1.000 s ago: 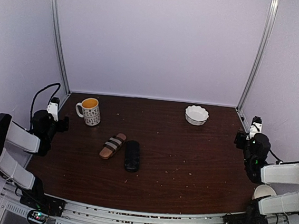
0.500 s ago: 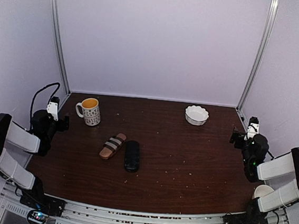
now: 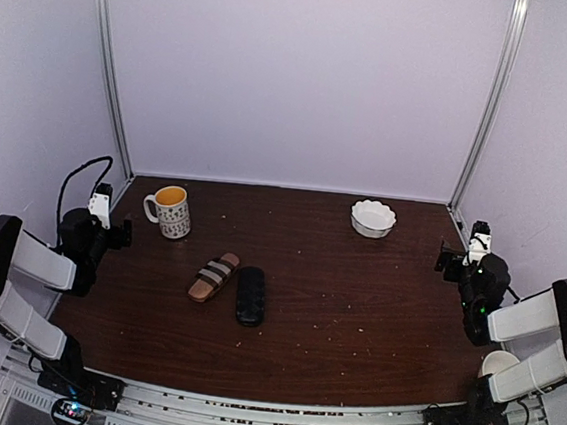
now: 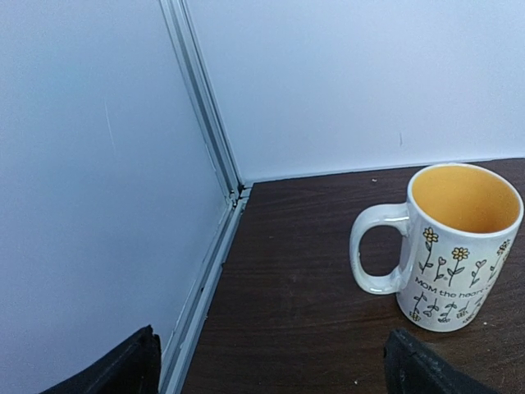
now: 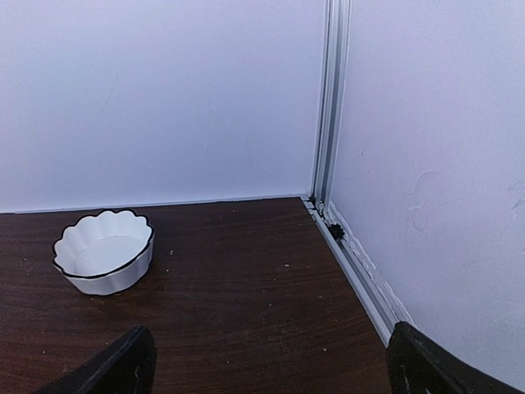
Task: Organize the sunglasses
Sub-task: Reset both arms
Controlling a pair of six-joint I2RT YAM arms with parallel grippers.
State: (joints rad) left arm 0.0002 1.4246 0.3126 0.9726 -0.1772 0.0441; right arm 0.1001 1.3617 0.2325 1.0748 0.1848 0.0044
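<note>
Currently, no sunglasses are seen on the dark brown wooden table [image 3: 374, 312].

The left gripper [image 4: 271, 371] and the right gripper [image 5: 275, 368] are held with jaws wide apart, nothing between them. A closed tan striped oblong case [image 3: 214, 276] and a closed black oblong case [image 3: 249, 296] are lying side by side at the centre; the sunglasses are probably inside, but this cannot be confirmed. The white flowered ceramic mug [image 4: 447, 246] near the left gripper could be knocked over if that arm is swung inward carelessly.
</note>
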